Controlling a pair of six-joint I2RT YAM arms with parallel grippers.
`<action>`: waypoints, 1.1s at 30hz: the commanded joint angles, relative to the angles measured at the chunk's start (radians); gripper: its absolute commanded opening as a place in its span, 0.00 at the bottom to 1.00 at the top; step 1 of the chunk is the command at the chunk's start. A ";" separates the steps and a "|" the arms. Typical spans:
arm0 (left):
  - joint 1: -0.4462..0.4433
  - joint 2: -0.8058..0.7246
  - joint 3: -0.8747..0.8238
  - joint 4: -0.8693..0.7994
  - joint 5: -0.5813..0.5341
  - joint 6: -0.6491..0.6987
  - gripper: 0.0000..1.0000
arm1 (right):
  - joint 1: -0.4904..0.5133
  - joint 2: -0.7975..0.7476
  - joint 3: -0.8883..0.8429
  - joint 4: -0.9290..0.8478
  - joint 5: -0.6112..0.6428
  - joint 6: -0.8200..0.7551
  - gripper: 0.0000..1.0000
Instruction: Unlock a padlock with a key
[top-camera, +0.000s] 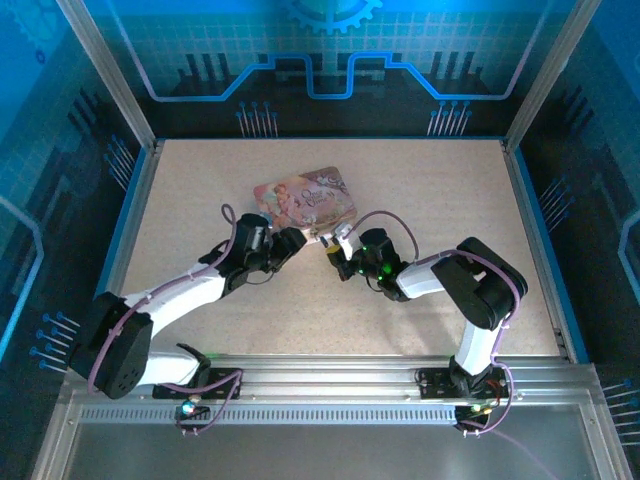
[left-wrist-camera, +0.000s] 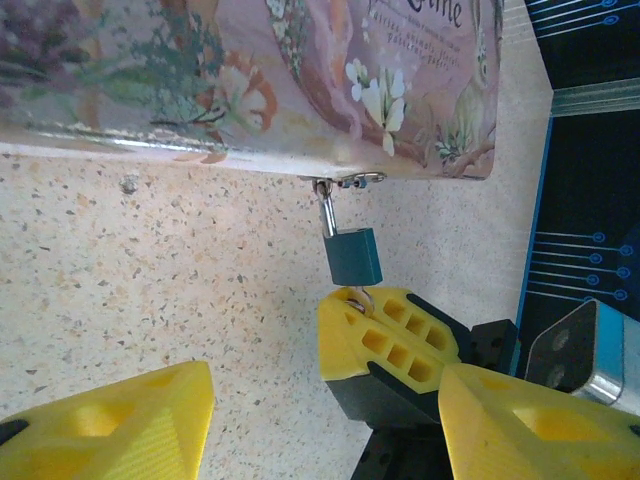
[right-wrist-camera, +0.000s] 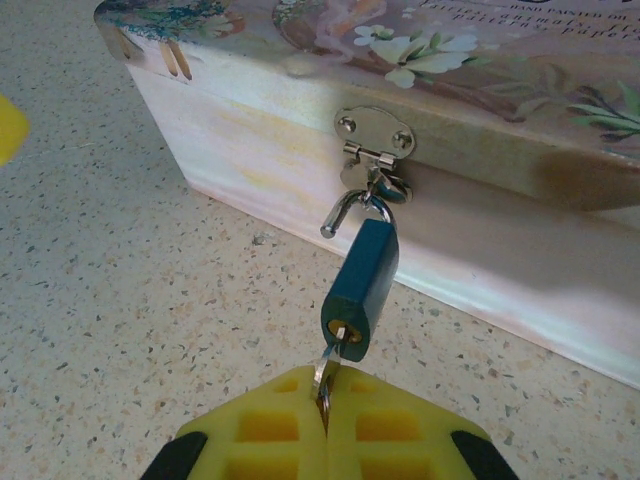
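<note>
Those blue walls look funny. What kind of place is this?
Likely a robot lab booth: a left arm and right arm bolted at a speckled table, with blue circuit-pattern walls around.

Saw pink tin lying askew on table, approx. ctr. Found L gripper just beside tin's near edge, R gripper close opp., w/ tips nearly meeting.

Burying the blade of the key inside the padlock, and pinching its bow partly out of sight between the closed pads of the right pincer. Cropping the pink tin at the top and right edges of the right wrist view. Shrinking padlock and key past telling from overhead. Cutting the spread fingers of the left pincer at the bottom edge.
</note>
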 joint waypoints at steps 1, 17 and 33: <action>-0.007 0.008 -0.009 0.051 -0.002 -0.017 0.63 | -0.006 0.013 -0.007 -0.002 -0.036 0.037 0.00; 0.221 -0.134 0.004 -0.099 0.019 0.107 0.72 | -0.135 -0.018 0.030 -0.120 -0.256 0.285 0.00; 0.289 0.113 0.093 0.049 0.094 0.111 0.73 | -0.201 0.059 0.064 -0.156 -0.382 0.444 0.00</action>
